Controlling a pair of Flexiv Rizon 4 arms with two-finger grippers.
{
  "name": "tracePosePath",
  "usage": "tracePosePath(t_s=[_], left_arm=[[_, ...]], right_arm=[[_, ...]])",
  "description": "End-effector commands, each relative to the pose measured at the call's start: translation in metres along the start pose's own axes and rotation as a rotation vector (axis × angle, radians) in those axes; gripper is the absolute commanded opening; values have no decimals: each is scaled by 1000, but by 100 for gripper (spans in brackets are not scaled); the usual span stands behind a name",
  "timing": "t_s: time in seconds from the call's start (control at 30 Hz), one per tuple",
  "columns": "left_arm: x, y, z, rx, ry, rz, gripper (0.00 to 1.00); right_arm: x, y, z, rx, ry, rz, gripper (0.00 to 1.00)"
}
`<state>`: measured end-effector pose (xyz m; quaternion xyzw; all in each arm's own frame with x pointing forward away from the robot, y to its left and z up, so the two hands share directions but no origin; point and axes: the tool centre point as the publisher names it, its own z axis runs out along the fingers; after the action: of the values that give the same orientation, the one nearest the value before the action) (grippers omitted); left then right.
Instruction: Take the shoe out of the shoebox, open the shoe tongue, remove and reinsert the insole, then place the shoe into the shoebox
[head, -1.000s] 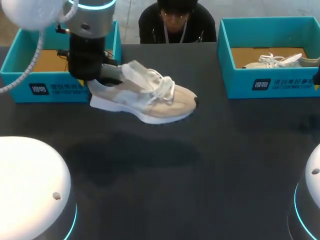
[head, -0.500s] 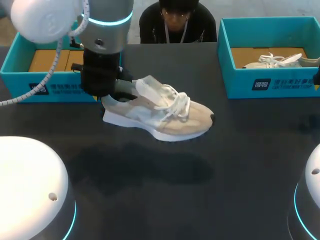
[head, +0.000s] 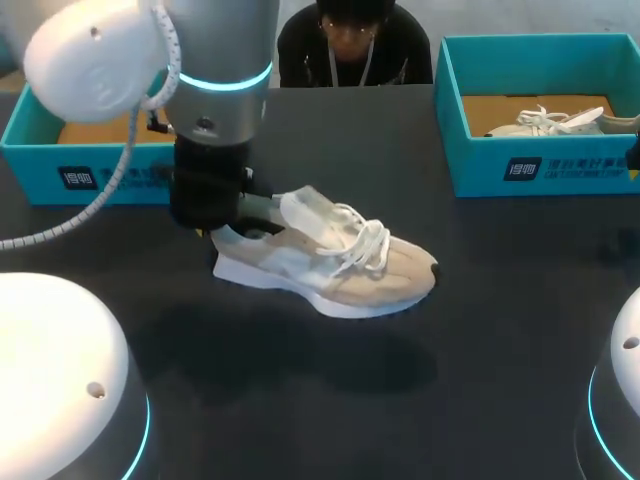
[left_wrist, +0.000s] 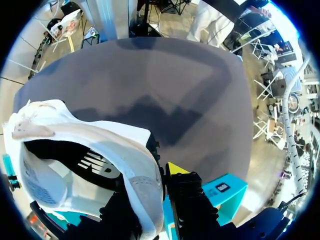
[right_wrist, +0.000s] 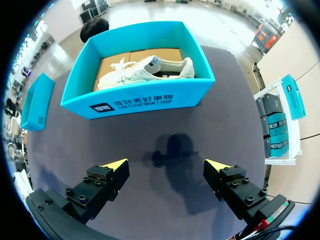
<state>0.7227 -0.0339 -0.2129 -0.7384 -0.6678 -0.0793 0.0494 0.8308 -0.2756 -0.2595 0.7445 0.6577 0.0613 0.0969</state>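
Note:
A beige and white sneaker (head: 335, 265) with loose laces hangs a little above the dark table (head: 480, 330), toe toward the right. My left gripper (head: 222, 226) is shut on its heel collar. The left wrist view shows the heel wall (left_wrist: 135, 170) pinched between the fingers, one yellow tip outside it, and the dark insole (left_wrist: 75, 170) inside. The teal shoebox (head: 95, 170) stands behind the left arm. My right gripper (right_wrist: 167, 167) is open over bare table, holding nothing, in front of the other box.
A second teal shoebox (head: 540, 165) at the back right holds another white sneaker (head: 550, 120); the right wrist view shows that box (right_wrist: 135, 97) and sneaker (right_wrist: 145, 67) ahead of the fingers. Both arm bases stand at the near corners.
My left arm has carried the sneaker away from the left shoebox, toward me and to the right. The right gripper has stayed put.

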Motion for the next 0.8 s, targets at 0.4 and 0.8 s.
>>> tracePosePath(t_s=[0.4,0.8], left_arm=[[-18,-2,66,-61,16,48,0],[-40,13,116,-26,-5,59,0]], right_arm=[[0,0,0,0,2,-1,100],[0,0,0,0,2,-1,100]])
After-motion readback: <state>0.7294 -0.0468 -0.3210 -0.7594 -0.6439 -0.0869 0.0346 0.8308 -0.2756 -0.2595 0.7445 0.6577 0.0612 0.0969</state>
